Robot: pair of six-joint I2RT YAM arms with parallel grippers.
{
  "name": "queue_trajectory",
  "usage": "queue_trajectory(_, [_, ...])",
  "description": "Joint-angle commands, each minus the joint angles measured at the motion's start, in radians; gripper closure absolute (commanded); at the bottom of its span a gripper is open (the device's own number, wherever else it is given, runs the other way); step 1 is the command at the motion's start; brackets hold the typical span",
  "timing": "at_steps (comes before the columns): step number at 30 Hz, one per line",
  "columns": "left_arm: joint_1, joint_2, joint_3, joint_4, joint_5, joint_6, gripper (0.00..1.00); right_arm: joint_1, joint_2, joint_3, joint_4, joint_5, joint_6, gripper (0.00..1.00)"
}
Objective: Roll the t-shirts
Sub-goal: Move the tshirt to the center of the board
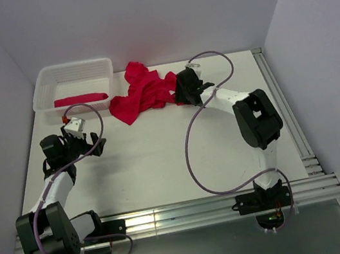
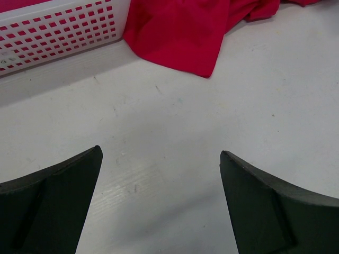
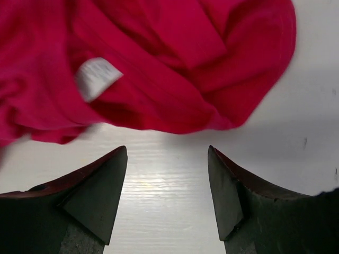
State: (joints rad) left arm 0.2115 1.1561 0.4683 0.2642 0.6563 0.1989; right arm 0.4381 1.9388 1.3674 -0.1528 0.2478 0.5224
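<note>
Desk (image 1: 162, 161) first: white, carries everything. Basket (image 1: 75, 65) sits at the far-left corner. Inside it is a red strip, the basket shirt (image 1: 81, 100). It looks rolled or folded already, tho the top view's too small to say which. Loose shirt (image 1: 144, 92) lies crumpled on the desk just right of the basket, one corner trailing toward the near side. Right hand (image 3: 167, 148) is at the heap's right edge, jaws apart w/ nothing between them, bare desk in the gap, cloth just ahead of the tips. Left hand (image 2: 161, 153) is spread wide & empty over bare desk, apart from that trailing corner and the basket wall. Handling, my read: soft, light, floppy cloth that'll drag & bunch rather than slide clean. It needs flattening before any roll, so pinch a hem or shoulder edge, not the heaped middle, pref one edge per hand. Views: top cam gives the layout & what's in the basket. The right wrist shows a white label (image 3: 95, 78) among the folds, prob the neck, a handy cue for orientation. Left wrist shows the lattice wall & the pointed corner up close.
</note>
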Motion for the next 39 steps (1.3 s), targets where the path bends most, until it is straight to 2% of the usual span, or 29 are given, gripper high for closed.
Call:
queue_trajectory(1, [-0.006, -0.016, 0.029, 0.017, 0.009, 0.014, 0.01, -0.004, 0.038, 0.053, -0.142, 0.053, -0.002, 0.31])
queue_trajectory(8, [-0.009, -0.015, 0.032, 0.013, 0.017, 0.017, 0.0, -0.032, 0.144, 0.143, -0.189, 0.064, -0.012, 0.32])
queue_trajectory(13, [-0.014, -0.019, 0.027, 0.017, 0.009, 0.019, 0.01, -0.036, 0.095, 0.096, -0.111, 0.076, -0.021, 0.3])
queue_trajectory(18, [-0.017, -0.012, 0.029, 0.015, 0.006, 0.022, 0.01, -0.062, 0.14, 0.168, -0.143, 0.047, -0.031, 0.28])
queue_trajectory(20, [-0.017, -0.009, 0.03, 0.01, 0.005, 0.023, 0.01, -0.067, 0.172, 0.202, -0.156, 0.042, -0.035, 0.35])
queue_trajectory(22, [-0.017, -0.009, 0.03, 0.01, 0.003, 0.024, 0.0, -0.071, 0.184, 0.211, -0.154, 0.039, -0.036, 0.56])
queue_trajectory(23, [-0.017, -0.009, 0.03, 0.01, 0.002, 0.025, 0.01, -0.073, 0.186, 0.21, -0.152, 0.031, -0.033, 0.83])
queue_trajectory(24, [-0.018, -0.009, 0.029, 0.01, 0.002, 0.027, 0.01, -0.075, 0.184, 0.206, -0.149, 0.025, -0.033, 0.97])
queue_trajectory(25, [-0.018, -0.007, 0.03, 0.01, 0.0, 0.027, 0.01, -0.079, 0.178, 0.202, -0.145, 0.018, -0.035, 1.0])
queue_trajectory(29, [-0.02, -0.001, 0.033, 0.006, 0.0, 0.03, 0.0, -0.079, 0.105, 0.136, -0.128, -0.031, -0.056, 1.0])
queue_trajectory(31, [-0.021, 0.004, 0.035, 0.003, 0.002, 0.031, 0.01, -0.073, -0.025, 0.057, -0.072, -0.057, -0.082, 1.0])
queue_trajectory(34, [-0.024, 0.004, 0.036, -0.003, 0.011, 0.042, 0.0, -0.021, -0.236, -0.246, 0.025, -0.111, -0.117, 1.0])
queue_trajectory(37, [-0.034, 0.011, 0.043, -0.014, 0.014, 0.045, 0.01, 0.075, -0.374, -0.438, 0.036, -0.139, -0.087, 1.0])
queue_trajectory(39, [-0.041, 0.019, 0.046, -0.02, 0.014, 0.045, 0.01, 0.175, -0.431, -0.511, 0.027, -0.125, -0.038, 1.0])
